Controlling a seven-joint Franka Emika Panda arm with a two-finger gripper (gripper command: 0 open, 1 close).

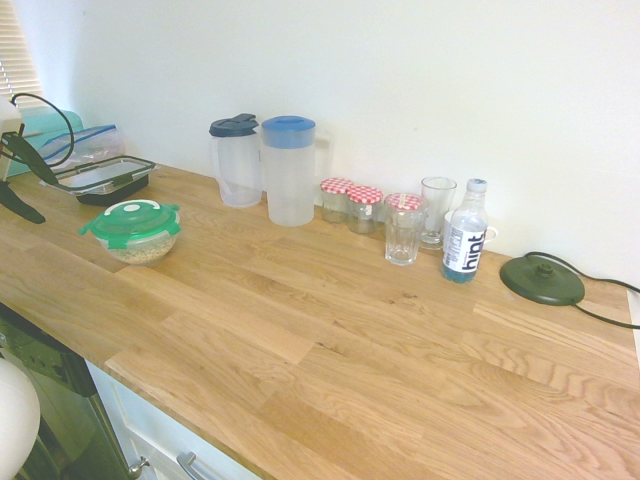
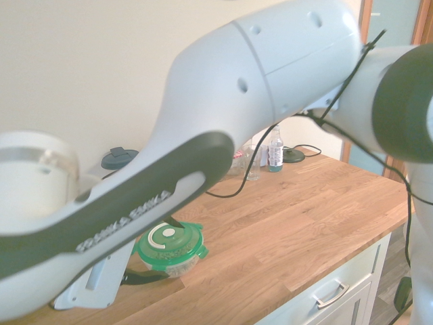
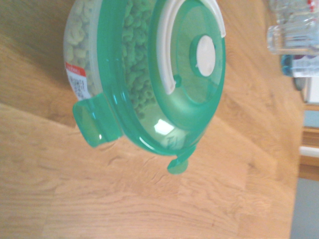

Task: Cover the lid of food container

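The green lid (image 1: 130,220) lies on top of the food container (image 1: 142,250), a small clear bowl of brownish cereal at the left of the wooden counter. Its snap tabs stick outward. In the wrist view the lid (image 3: 189,74) fills the frame from close by, and the food container (image 3: 82,55) shows a label on its wall. My gripper (image 1: 45,196) is at the picture's left edge, a short way left of the bowl and clear of it. It is open, with nothing between its dark fingers (image 2: 145,275). The second exterior view shows the lid (image 2: 168,240) under the arm.
Rectangular clear containers (image 1: 100,175) stand behind the bowl. Along the wall are two pitchers (image 1: 288,170), red-checked jars (image 1: 350,203), glasses (image 1: 403,230), a water bottle (image 1: 464,235) and a black disc with a cord (image 1: 542,280). The counter's front edge (image 1: 190,420) drops to drawers.
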